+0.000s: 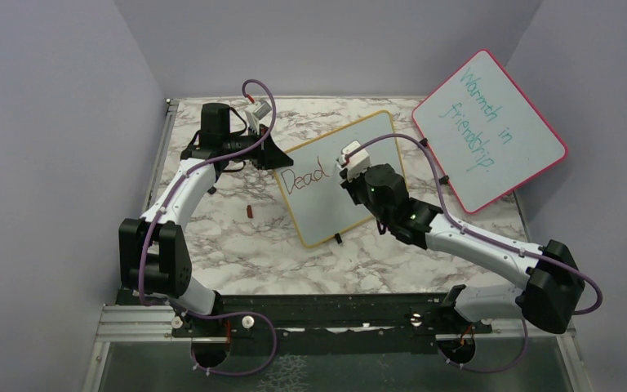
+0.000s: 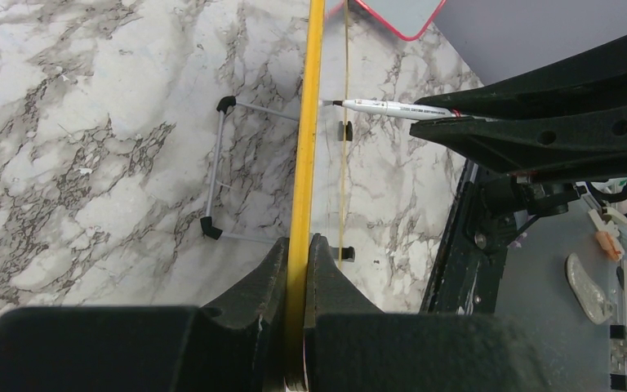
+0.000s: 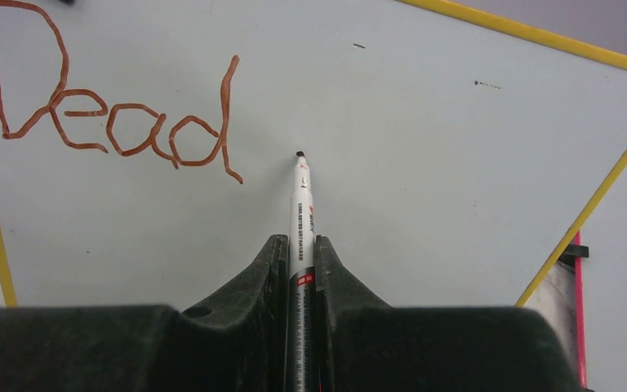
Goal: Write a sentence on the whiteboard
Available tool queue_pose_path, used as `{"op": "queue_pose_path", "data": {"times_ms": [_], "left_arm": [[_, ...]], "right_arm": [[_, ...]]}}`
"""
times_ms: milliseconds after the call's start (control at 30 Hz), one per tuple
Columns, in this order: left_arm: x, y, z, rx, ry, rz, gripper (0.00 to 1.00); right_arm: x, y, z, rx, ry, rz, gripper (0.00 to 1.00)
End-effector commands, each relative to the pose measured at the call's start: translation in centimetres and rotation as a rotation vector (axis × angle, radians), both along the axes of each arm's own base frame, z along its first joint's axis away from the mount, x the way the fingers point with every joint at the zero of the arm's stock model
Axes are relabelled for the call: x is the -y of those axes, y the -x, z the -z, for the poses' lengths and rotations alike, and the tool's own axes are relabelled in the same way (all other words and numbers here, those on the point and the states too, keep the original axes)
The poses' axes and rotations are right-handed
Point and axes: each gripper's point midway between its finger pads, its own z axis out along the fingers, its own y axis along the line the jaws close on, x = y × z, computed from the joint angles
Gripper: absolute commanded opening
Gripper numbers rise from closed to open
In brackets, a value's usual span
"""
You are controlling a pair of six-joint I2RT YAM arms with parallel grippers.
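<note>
Pincer (image 3: 298, 249), marker (image 3: 301, 208) beside pink-framed board (image 3: 620, 269)

A pink-framed board (image 1: 490, 131) with teal handwriting leans at the marble table's (image 1: 237, 245) far right; a small red cap (image 1: 250, 211) lies on the marble.

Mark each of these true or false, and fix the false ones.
1. The left tool is clamped on the whiteboard's yellow frame. True.
2. The right tool holds an eraser. False: it holds a marker.
3. The sentence so far reads only "Dead". True.
4. The marker tip is left of the word. False: it is just right of the final "d".
5. The pink-framed board is blank. False: it carries teal handwriting.
</note>
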Motion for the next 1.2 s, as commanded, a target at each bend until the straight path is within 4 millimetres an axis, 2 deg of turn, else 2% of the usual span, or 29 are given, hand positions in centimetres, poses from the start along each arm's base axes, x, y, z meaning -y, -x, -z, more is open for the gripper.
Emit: {"op": "queue_pose_path", "data": {"times_ms": [0,400,600,867,1167], "left_arm": [[-2.3,-1.9,5.3,-0.032,-0.172,-0.112,0.00],[-2.3,-2.0,5.2,-0.028,-0.170,-0.112,0.00],[-2.3,-1.9,5.2,-0.027,-0.172,-0.114,0.00],[-2.4,-2.0,5.2,-0.028,-0.175,-0.120,0.00],[-2.5,-2.0,5.2,-0.029,-0.174,-0.121,0.00]], "right_arm": [[-0.1,-1.0,-1.1,0.023,-0.024,0.015,0.01],[2.0,-1.9,-1.2,0.038,-0.019,0.101,0.01],[2.3,-2.0,-1.4,0.037,-0.033,0.115,0.00],[1.2,-0.9,-3.1,0.055,-0.081,0.020,0.00],[0.3,-1.2,-3.4,0.057,-0.094,-0.009,0.00]]}}
